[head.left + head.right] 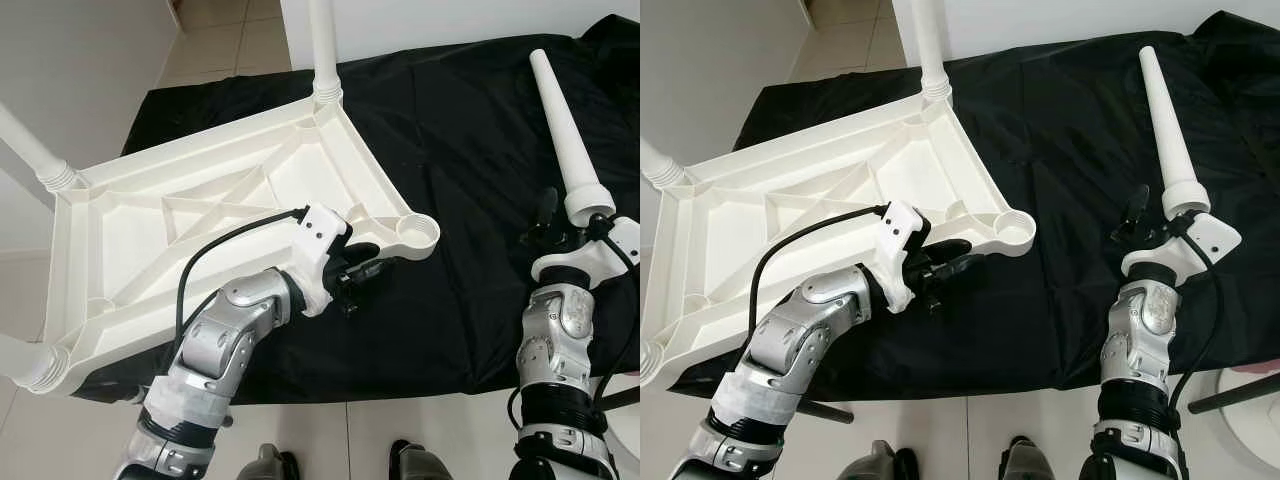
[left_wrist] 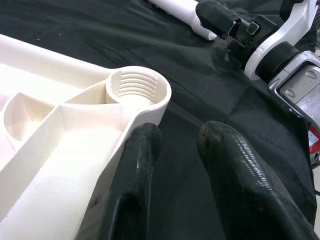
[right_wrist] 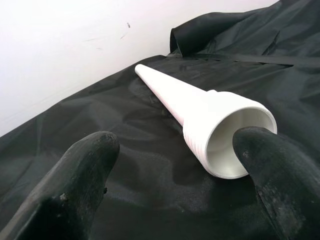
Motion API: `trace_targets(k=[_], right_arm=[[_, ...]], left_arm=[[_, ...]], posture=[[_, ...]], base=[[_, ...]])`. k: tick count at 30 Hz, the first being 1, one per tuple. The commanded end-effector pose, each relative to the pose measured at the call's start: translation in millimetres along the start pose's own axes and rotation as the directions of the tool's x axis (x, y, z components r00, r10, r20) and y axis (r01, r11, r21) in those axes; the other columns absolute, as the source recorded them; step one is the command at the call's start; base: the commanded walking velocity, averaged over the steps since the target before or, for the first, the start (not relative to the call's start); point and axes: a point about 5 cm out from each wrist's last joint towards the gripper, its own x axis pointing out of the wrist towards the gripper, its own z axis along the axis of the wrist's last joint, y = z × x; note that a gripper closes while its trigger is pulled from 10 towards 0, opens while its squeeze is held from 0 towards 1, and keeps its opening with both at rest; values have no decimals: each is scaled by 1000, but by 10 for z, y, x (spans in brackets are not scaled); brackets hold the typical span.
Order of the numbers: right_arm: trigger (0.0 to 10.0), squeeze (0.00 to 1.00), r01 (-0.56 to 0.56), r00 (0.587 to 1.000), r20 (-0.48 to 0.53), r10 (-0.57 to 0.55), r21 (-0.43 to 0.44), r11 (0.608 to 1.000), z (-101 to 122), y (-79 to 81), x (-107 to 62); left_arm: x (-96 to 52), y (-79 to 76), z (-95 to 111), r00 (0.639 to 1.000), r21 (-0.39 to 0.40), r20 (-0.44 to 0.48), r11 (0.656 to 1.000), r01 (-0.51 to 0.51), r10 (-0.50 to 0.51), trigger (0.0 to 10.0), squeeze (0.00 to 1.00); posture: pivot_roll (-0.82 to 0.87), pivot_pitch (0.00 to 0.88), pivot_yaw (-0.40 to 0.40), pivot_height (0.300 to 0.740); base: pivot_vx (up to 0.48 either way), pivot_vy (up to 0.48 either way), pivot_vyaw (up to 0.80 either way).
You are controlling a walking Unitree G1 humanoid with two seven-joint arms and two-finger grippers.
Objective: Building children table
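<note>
Your table (image 1: pixel 200 230) lies upside down on the black cloth (image 1: pixel 460 130) so its empty socket (image 1: pixel 418 235) faces up; left fingers (image 2: pixel 140 165) sit apart beside it. Right fingers (image 3: pixel 85 165), apart, are near the loose leg (image 1: pixel 565 130).

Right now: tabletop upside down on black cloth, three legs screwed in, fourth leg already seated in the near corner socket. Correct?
Not quite. The near corner socket is empty, as the left wrist view shows. The fourth leg lies loose on the black cloth by the right gripper. The rest stands: tabletop upside down, three legs in.
</note>
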Motion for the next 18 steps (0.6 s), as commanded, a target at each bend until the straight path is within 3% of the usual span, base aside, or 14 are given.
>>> trace_targets(k=[1,18], right_arm=[[10000,0,7,1000,-23,-7,9,1000,-49,2,-43],[10000,0,-74,996,-52,73,-16,997,-1,1,292]], left_arm=[[-38,10,-46,999,-7,-25,1000,-25,25,10000,0],[-114,-4,-31,998,-14,-52,1000,-25,25,10000,0]], posture=[[47,202,143,740],[80,240,178,740]], base=[[0,0,0],[0,0,0]])
